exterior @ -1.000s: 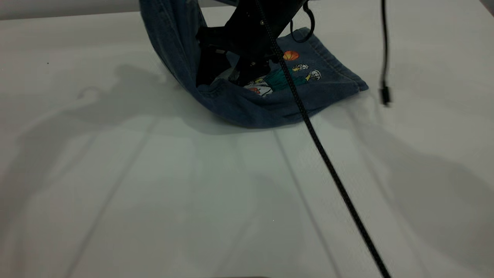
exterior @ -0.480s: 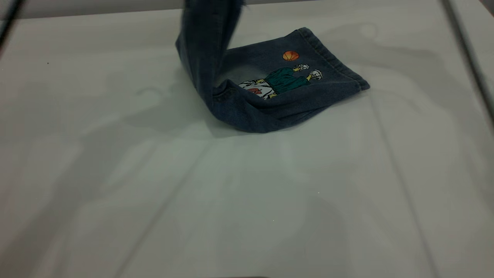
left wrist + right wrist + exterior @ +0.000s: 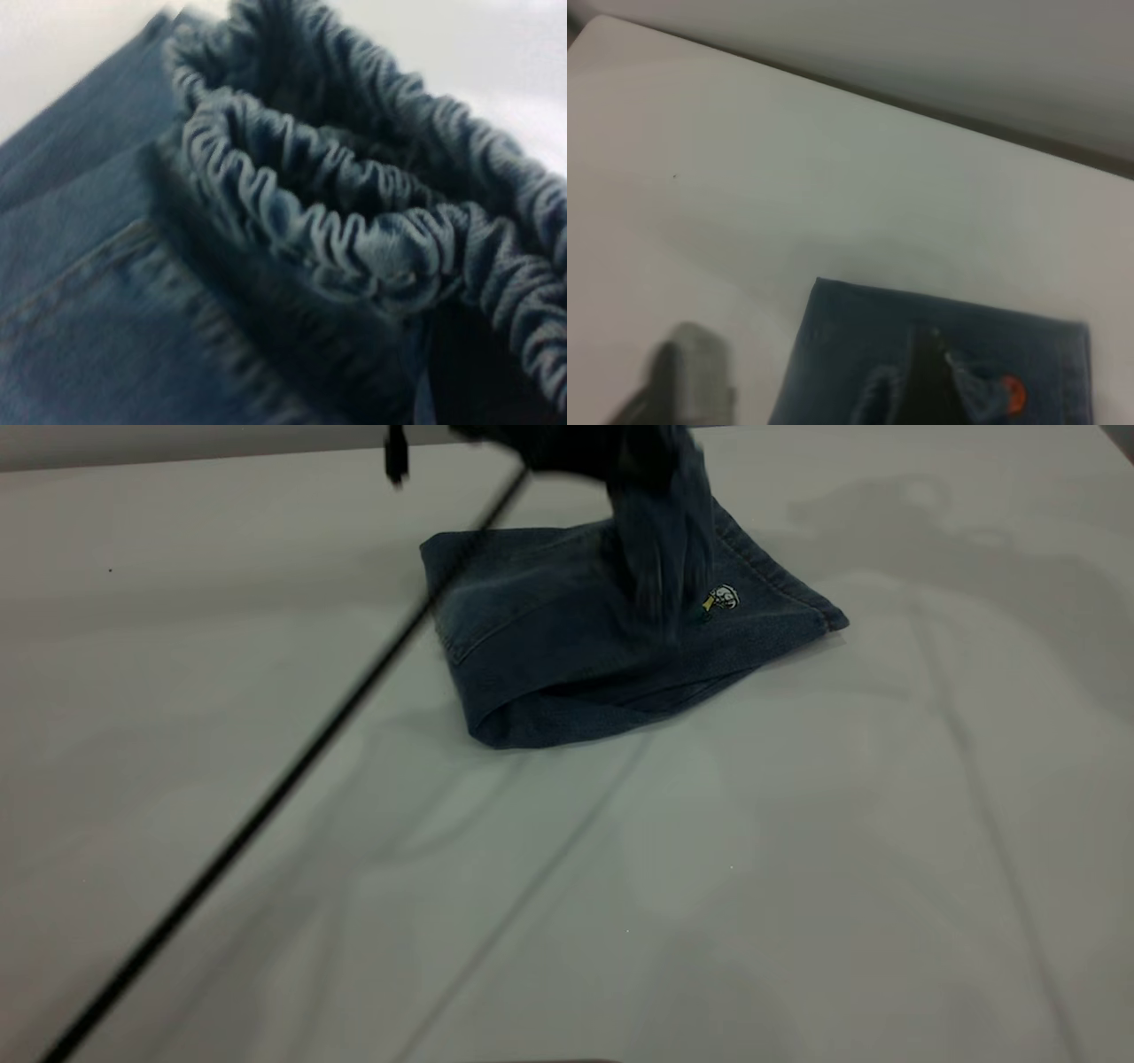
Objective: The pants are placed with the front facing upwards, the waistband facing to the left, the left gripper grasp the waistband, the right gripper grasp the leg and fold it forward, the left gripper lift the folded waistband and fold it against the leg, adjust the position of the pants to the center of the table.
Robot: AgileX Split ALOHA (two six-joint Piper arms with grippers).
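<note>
The pants (image 3: 611,646) lie on the far half of the table (image 3: 567,886), somewhat right of centre, already doubled lengthwise; the rounded fold edge faces the near side and the hem end points right. Nearest the viewer a thin black cable (image 3: 266,815) crosses the bare table on a diagonal. Beyond the fold edge, the waistband (image 3: 354,230) end is raised off the lower layer and hangs over the leg; only a scrap of the cartoon print (image 3: 722,598) remains uncovered. My left gripper (image 3: 620,447) sits above that raised denim at the far edge of the exterior view; I judge it is pinching the waistband, since the cloth hangs from it, but its fingers are not visible in any view. My right gripper (image 3: 926,376) hovers clear above the pants; whether its fingers are parted I cannot tell. Step in hand, by my assessment: folding waistband onto leg. Next requirement: lower the waistband flat toward the hem, let go, then shift the bundle toward table centre.
</note>
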